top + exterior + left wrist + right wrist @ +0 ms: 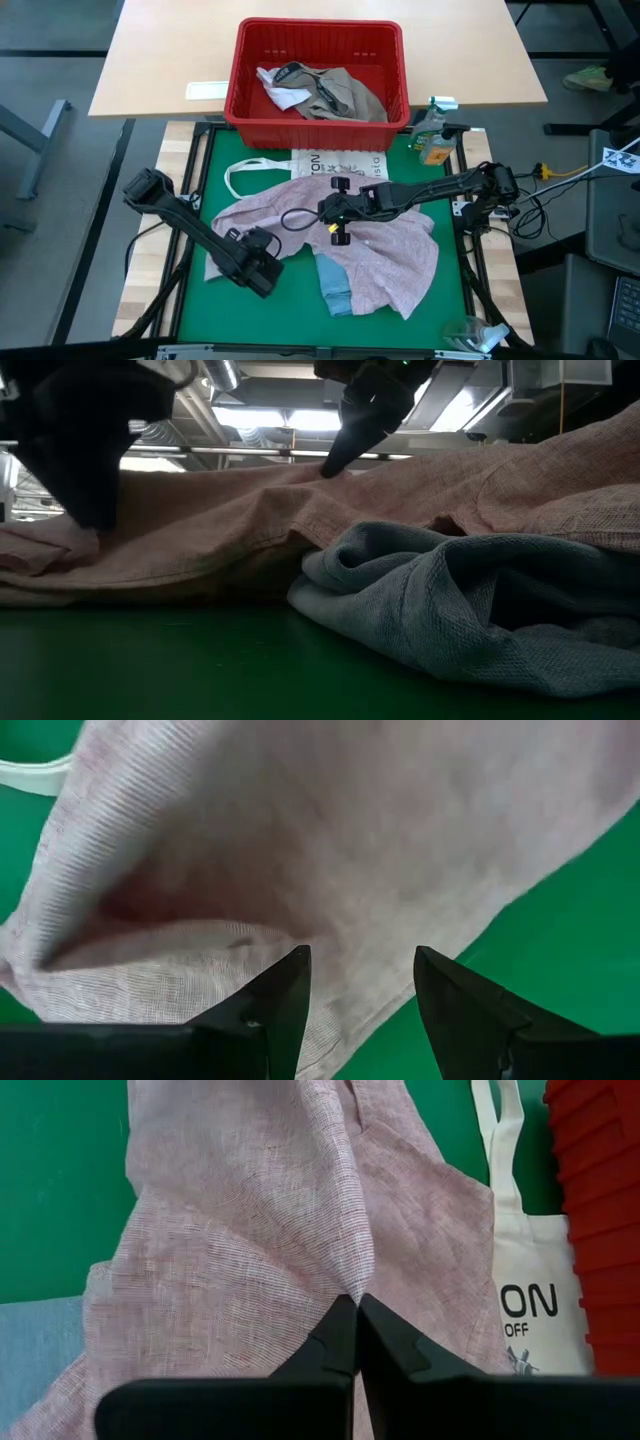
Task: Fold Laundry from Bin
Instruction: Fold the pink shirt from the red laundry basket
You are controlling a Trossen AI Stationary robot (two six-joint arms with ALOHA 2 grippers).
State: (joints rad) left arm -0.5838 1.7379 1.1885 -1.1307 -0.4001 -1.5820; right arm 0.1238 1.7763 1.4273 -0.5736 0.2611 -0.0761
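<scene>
Mostly the pale pink garment [372, 248] fills the green mat [200, 300] centre: thin, loosely woven cloth w/ fine ribbing, rumpled, spread wide w/ folds running toward 10 o'clock. A light blue piece [333, 285] pokes out from under its edge at 6 o'clock; in the low view it's a thicker knit, bunched in soft rolls in front of the pink cloth.

Right gripper [357, 1312], reaching in from 3 o'clock, sits over the pink garment's middle w/ fingers pressed together, pinching a small raised peak of the pink cloth.

Left gripper [358, 982] is at approx 8 o'clock on the mat, at the pink garment's edge, fingers apart w/ nothing between them; pink cloth lies just beyond the tips.

Red bin [321, 36] stands at 12 o'clock, off the mat on the tan tabletop, slotted sides, w/ khaki-grey and white pieces [325, 90] still heaped inside.

White tote bag [340, 164] lies flat between bin and pink garment, partly covered by it, handle loop toward 9 o'clock. Right wrist view reads "ON" and, below, "OFF" on it, with part of a drawing under that; rest of the print is hidden.

Small spray bottle [434, 140] stands at approx 2 o'clock by the bin corner; label unreadable.
</scene>
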